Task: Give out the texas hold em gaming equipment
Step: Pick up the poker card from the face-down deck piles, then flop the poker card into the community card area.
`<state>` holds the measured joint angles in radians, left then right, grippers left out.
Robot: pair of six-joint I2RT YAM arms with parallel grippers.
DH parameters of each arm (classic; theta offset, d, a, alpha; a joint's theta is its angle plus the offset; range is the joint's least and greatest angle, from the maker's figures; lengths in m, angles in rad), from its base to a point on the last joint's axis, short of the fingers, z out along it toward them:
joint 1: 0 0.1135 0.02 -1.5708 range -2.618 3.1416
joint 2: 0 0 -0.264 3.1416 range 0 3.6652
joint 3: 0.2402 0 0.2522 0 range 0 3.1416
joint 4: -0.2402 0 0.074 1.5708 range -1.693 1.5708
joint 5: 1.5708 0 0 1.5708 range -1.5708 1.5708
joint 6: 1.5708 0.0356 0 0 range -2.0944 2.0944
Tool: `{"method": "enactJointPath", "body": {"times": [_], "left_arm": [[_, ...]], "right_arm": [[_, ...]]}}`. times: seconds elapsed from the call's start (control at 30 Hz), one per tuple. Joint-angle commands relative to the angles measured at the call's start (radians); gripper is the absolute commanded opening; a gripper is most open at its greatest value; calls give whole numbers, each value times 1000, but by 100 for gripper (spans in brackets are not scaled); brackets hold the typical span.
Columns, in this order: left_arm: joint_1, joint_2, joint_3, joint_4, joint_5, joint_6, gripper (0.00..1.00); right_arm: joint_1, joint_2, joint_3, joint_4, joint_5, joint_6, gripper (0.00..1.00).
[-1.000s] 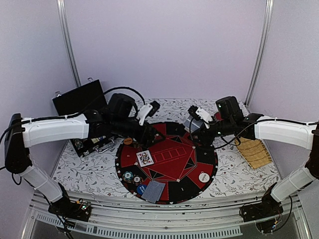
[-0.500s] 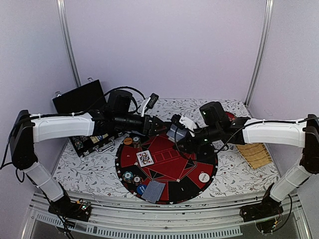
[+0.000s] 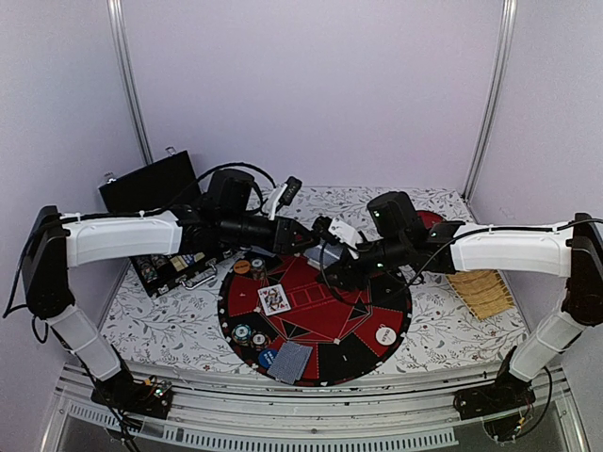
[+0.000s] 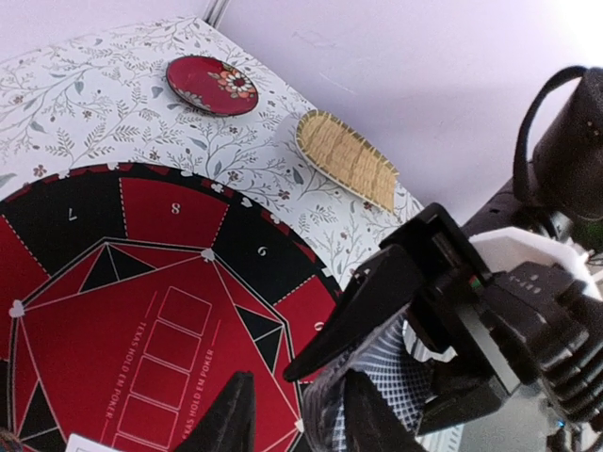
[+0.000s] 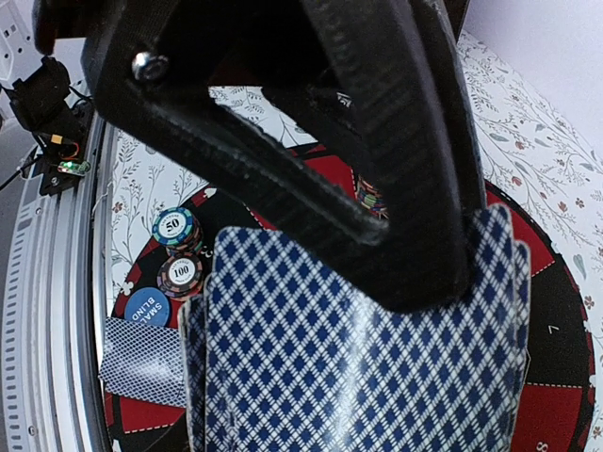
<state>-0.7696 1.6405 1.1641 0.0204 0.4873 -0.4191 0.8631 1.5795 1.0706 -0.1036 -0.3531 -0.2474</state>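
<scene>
Over the far side of the round red-and-black poker mat (image 3: 330,306), my right gripper (image 5: 405,292) is shut on a fanned deck of playing cards (image 5: 358,358) with blue diamond backs. My left gripper (image 4: 298,381) meets it there. Its jaws stand apart around the deck's edge (image 4: 386,377), with red mat showing in the gap. On the mat lie a face-up card (image 3: 273,299), striped poker chips (image 3: 243,332), a blue small-blind disc (image 3: 268,358), face-down cards (image 3: 292,361), a white button disc (image 3: 385,334) and an orange disc (image 3: 242,266).
An open black case (image 3: 151,188) stands at the back left. The straw slatted mat (image 3: 479,287) lies on the right of the flowered tablecloth. The dark red plate (image 4: 212,85) sits at the back right, behind the right arm.
The right arm carried the deck leftward over the mat. The left gripper swung right to meet it, and its jaws narrowed around the deck's edge.
</scene>
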Motion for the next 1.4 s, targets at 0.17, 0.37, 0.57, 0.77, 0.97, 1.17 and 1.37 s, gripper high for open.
{"method": "enactJointPath", "body": {"times": [0.17, 0.37, 0.57, 0.77, 0.97, 1.17, 1.37], "left_arm": [[-4, -29, 11, -25, -3, 43, 12], [-4, -56, -7, -27, 3, 47, 5], [-2, -73, -18, -35, -13, 68, 10], [-2, -78, -13, -61, -9, 87, 0], [-1, -117, -24, -41, 25, 98, 0], [19, -142, -43, -31, 43, 100, 0], [28, -139, -47, -20, 79, 96, 0]], "right_arm": [[4, 2, 22, 28, -3, -7, 51], [5, 3, 21, 21, 11, -12, 51], [4, 5, 26, 19, 6, -16, 51], [3, 1, 25, 16, 5, -18, 51], [0, 2, 22, 12, 5, -23, 51], [-8, -1, 14, 9, 3, -24, 51], [-17, -7, 8, 12, -12, -18, 51]]}}
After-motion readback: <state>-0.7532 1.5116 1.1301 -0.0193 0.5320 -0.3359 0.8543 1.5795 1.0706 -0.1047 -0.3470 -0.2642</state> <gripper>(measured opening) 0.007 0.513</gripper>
